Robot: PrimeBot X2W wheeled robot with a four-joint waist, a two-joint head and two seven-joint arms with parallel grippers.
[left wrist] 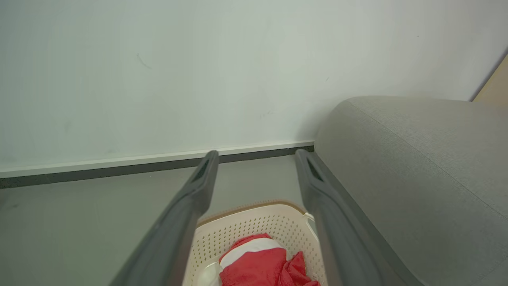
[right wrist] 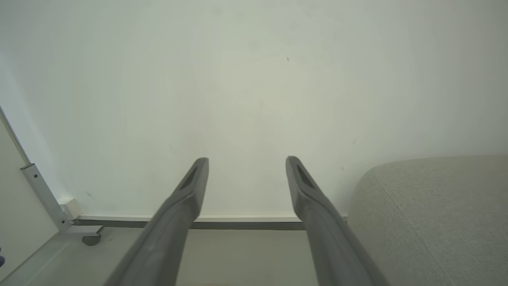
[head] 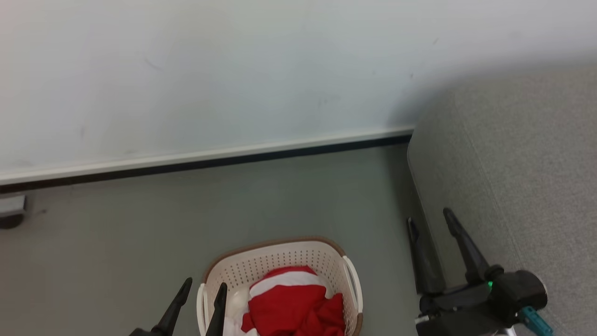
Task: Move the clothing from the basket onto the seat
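Crumpled red-and-white clothing in basket

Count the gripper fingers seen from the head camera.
4: two on the left gripper, lower left, by the basket; two on the right gripper, lower right, beside the seat. None seems hidden.

The basket, cream plastic with rows of small holes, a brown rim and white handles, stands upright on the floor just right of the left gripper, whose inner finger overlaps its left rim in the head view. The clothing lies bunched inside it, bright red with a broad white band across the top, just right of that gripper's tips. The seat, large, grey and woven with rounded edges, stands right beside the right gripper.
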